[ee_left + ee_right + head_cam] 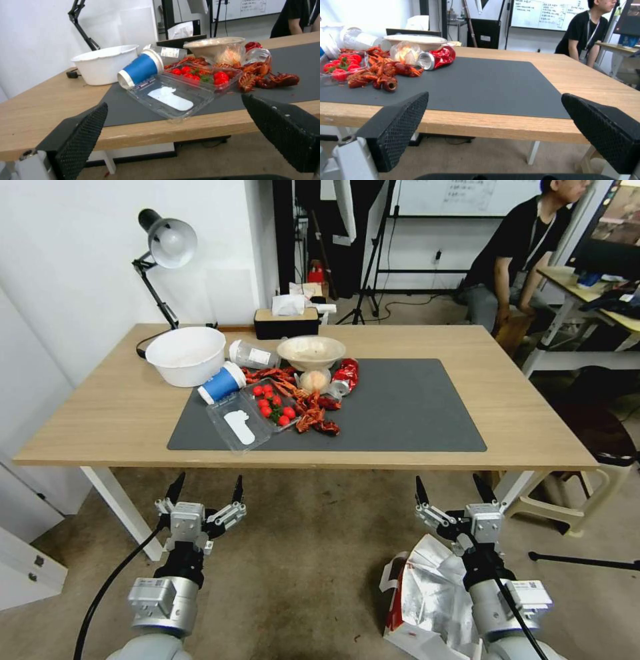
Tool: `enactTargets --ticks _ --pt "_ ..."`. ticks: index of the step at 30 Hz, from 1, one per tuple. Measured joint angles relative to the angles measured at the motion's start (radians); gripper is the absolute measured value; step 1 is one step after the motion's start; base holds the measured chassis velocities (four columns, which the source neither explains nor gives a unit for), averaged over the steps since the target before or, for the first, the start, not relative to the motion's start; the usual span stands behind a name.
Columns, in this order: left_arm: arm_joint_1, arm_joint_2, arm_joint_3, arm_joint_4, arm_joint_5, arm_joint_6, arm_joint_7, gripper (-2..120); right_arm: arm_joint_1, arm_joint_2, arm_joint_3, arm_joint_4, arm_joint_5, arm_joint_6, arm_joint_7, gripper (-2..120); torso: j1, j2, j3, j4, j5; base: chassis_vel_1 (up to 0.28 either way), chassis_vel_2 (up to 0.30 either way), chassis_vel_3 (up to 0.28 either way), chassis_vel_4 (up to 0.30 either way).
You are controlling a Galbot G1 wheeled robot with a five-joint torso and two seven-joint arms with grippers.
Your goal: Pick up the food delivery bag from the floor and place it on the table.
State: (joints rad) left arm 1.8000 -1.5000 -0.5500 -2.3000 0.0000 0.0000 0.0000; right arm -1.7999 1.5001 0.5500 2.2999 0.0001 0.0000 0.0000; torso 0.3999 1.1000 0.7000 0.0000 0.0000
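Both claws hang released, fingers spread, low before the counter (93, 427): left claw (205, 492) over bare floor (300, 553), right claw (453, 492) just above the food delivery bag (427, 597). That wide light-wood top carries a dark grey mat (407, 407), whose right half lies free. The boxy white paper bag stands on the matte brown-grey floor, crinkled foil lining gaping, red side panel showing. Judged from this, the pick-up has not begun; the next move calls for lowering the right claw to the bag's limp white handles (390, 577).
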Motion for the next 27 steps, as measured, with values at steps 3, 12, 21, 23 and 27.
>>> enactTargets --ticks 3,12,21,23,27 --pt "0.0 0.0 0.0 0.0 0.0 0.0 0.0 100 0.0 0.0 0.0 0.0 0.0 0.0 0.0 100 0.0 0.0 0.0 0.0 0.0 0.0 0.0 0.0 0.0" --pt "0.0 0.0 0.0 0.0 0.0 0.0 0.0 100 0.0 0.0 0.0 0.0 0.0 0.0 0.0 100 0.0 0.0 0.0 0.0 0.0 0.0 0.0 0.0 0.0" --pt "0.0 0.001 0.001 -0.002 -0.008 0.005 -0.005 100 0.0 -0.001 0.0 0.002 0.003 -0.007 0.0 100 0.0 0.0 0.0 0.0 0.0001 0.0 0.0 0.0 0.0" --pt "-0.008 0.015 0.009 -0.022 -0.061 0.053 -0.043 100 -0.003 -0.005 0.006 0.026 0.025 -0.063 0.0 100 0.0 0.0 0.0 0.0 0.0 0.0 0.0 0.0 0.0" --pt "-0.023 0.044 0.026 -0.063 -0.167 0.15 -0.12 100 -0.009 -0.015 0.016 0.073 0.068 -0.175 0.0 100 0.0 0.0 0.0 0.0 0.0001 0.0 0.0 0.0 0.0"
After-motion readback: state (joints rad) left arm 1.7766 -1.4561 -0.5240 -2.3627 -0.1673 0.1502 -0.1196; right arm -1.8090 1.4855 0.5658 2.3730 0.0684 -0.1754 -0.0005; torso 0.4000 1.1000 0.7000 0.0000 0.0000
